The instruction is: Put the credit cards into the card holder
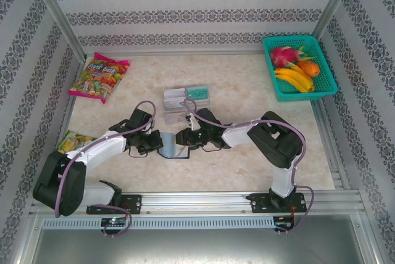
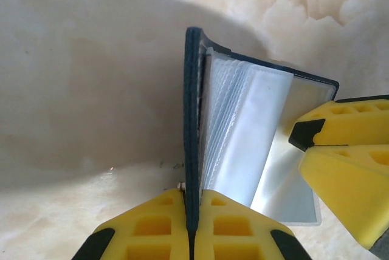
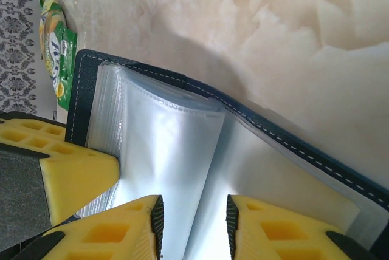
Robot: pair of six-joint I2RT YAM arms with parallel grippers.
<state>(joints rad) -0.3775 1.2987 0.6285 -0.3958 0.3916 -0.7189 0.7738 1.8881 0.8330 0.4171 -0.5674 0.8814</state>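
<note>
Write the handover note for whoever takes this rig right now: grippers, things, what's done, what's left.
Left gripper: shut on the navy cover of the card holder, keeping it open.
Right gripper: partly open, one finger on either side of a clear sleeve inside the holder; no card in it.
Credit cards: in the clear tray beyond the arms, apart from the holder.
Done: holder is open; the sleeves in view look empty.
Left: fetch each card from the tray and slide it into a sleeve.
</note>
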